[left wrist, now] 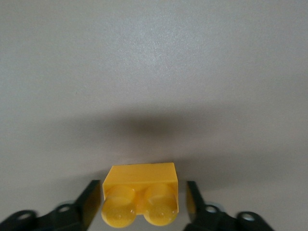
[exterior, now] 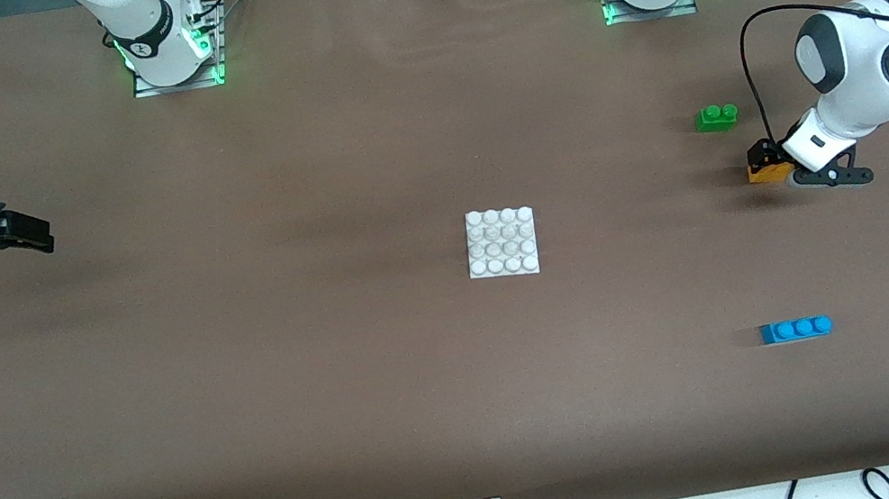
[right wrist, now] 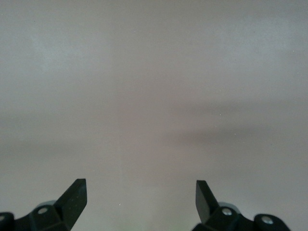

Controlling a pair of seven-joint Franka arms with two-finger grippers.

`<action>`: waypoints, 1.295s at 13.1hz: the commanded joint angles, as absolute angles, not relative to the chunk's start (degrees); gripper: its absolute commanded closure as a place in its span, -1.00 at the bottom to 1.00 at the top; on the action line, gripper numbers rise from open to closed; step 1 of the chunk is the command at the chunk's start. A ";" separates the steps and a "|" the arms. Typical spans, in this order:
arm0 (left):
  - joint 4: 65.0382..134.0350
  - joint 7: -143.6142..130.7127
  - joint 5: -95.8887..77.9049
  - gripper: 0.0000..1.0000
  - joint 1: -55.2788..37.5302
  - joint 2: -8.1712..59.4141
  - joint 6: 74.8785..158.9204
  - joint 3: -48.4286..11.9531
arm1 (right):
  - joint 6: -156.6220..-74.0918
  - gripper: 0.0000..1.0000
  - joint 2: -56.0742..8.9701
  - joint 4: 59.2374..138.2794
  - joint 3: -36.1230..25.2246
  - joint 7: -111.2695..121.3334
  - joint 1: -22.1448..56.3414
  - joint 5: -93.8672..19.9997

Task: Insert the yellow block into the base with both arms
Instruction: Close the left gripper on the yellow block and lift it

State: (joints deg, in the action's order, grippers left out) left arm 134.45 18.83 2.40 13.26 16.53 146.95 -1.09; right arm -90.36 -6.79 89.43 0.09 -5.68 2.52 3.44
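The yellow block (exterior: 769,173) lies on the brown table toward the left arm's end, studs facing the left wrist camera (left wrist: 142,185). My left gripper (exterior: 767,160) is down around it, one black finger (left wrist: 91,202) on each side (left wrist: 143,202). A thin gap shows at one finger, so the jaws are open and not clamped. The white studded base (exterior: 501,242) lies flat at the table's middle, well apart from the block. My right gripper (exterior: 35,235) waits open over bare table at the right arm's end, nothing between its fingers (right wrist: 142,197).
A green two-stud brick (exterior: 716,117) sits close to the yellow block, farther from the front camera. A blue three-stud brick (exterior: 795,329) lies nearer the front camera at the left arm's end. Cables hang along the table's front edge.
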 commanded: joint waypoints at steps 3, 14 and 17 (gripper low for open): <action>135.18 20.04 3.60 0.43 13.71 15.30 145.81 -1.32 | -89.82 -1.00 -7.03 88.33 0.61 -5.54 2.20 3.08; 107.79 3.91 3.43 0.44 13.18 10.55 102.69 -16.22 | -89.91 -1.00 -7.03 88.33 0.44 -5.27 2.11 3.08; 103.54 -6.83 3.43 0.50 12.92 10.98 99.84 -26.86 | -89.91 -1.00 -7.12 88.33 0.44 -5.27 2.11 3.08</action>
